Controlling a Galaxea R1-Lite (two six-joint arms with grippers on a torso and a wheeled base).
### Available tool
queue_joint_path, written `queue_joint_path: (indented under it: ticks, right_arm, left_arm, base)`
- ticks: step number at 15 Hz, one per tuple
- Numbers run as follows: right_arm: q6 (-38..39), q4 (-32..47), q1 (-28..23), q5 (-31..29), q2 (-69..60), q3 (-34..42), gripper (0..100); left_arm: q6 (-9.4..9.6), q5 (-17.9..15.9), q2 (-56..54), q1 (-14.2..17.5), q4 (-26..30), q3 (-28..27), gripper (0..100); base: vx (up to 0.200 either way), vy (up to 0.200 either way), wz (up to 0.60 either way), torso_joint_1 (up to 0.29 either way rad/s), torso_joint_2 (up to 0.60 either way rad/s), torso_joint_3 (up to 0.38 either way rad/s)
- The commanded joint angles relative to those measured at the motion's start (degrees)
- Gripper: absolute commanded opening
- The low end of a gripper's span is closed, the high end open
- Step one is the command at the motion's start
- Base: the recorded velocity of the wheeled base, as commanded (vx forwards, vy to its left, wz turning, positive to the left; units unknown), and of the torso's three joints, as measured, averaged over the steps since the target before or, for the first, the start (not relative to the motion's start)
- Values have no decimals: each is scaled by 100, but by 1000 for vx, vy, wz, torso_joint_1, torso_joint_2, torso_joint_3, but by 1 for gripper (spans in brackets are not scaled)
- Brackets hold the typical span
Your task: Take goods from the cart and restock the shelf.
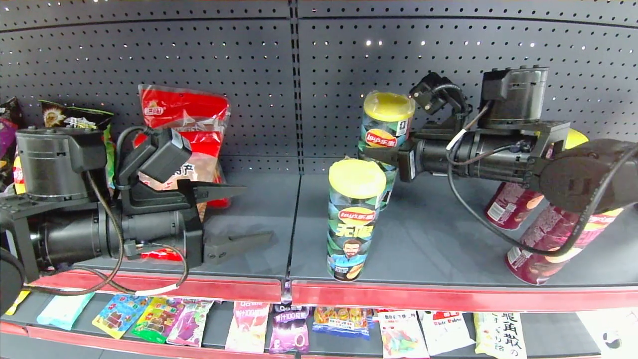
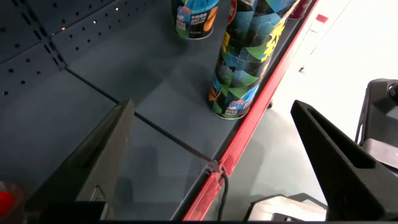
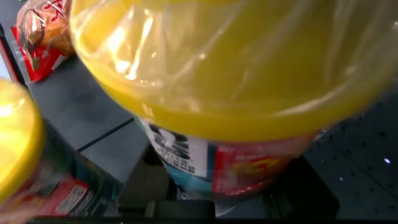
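- While the right gripper (image 1: 386,157) is clamped on the yellow-lidded chip can (image 1: 386,122), the restock is judged to be mid-placement: the can is held upright at the back of the shelf (image 1: 438,234), near the pegboard back panel (image 1: 199,55).
- Whether the can's base is seated on the shelf board cannot be told, because it is hidden behind the front can (image 1: 354,219).
- The front can, of the same design, is already stood upright just inside the red edge rail (image 1: 448,295), so it is counted as stocked.
- The left gripper (image 1: 232,217) is spread wide with nothing between the jaws, and is parked over the left bay at the shelf front.
- What is left: the held can is to be seated and let go. How much stock remains on the cart cannot be judged.
- Obstructions: the front can stands just in front of the held one, so a knock is a risk when the arm is pulled back.
- Two maroon cans (image 1: 548,239) stand upright at the right, under the right arm.
- A red snack bag (image 1: 184,134) is propped behind the left gripper, with more snack bags (image 1: 75,117) at the far left.
- Flat sachets (image 1: 249,326) are laid in a row on the lower shelf.
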Motion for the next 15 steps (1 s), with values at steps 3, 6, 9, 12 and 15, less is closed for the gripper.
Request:
queue_joint_path:
  ticks: [3,6,9,12,15]
  right_arm:
    - [89,-1,-6,239,366,-166,0]
    - [133,-1,-6,274,454,-166,0]
    - [133,-1,12,371,551,-193,0]
    - [141,-10,20,414,683,-254,0]
    - [168,-10,29,414,797,-369,0]
  left_arm:
    - [1,11,22,-1,2,-23,100]
    - [1,11,22,-1,2,-32,100]
    - [1,20,66,-9,2,-59,100]
    - [1,20,57,-45,2,-59,100]
    - [1,20,57,-45,2,-59,100]
  base:
    - [0,0,0,0,0,0]
    - [0,0,0,0,0,0]
    - [0,0,0,0,0,0]
    - [0,0,0,0,0,0]
    - [0,0,0,0,0,0]
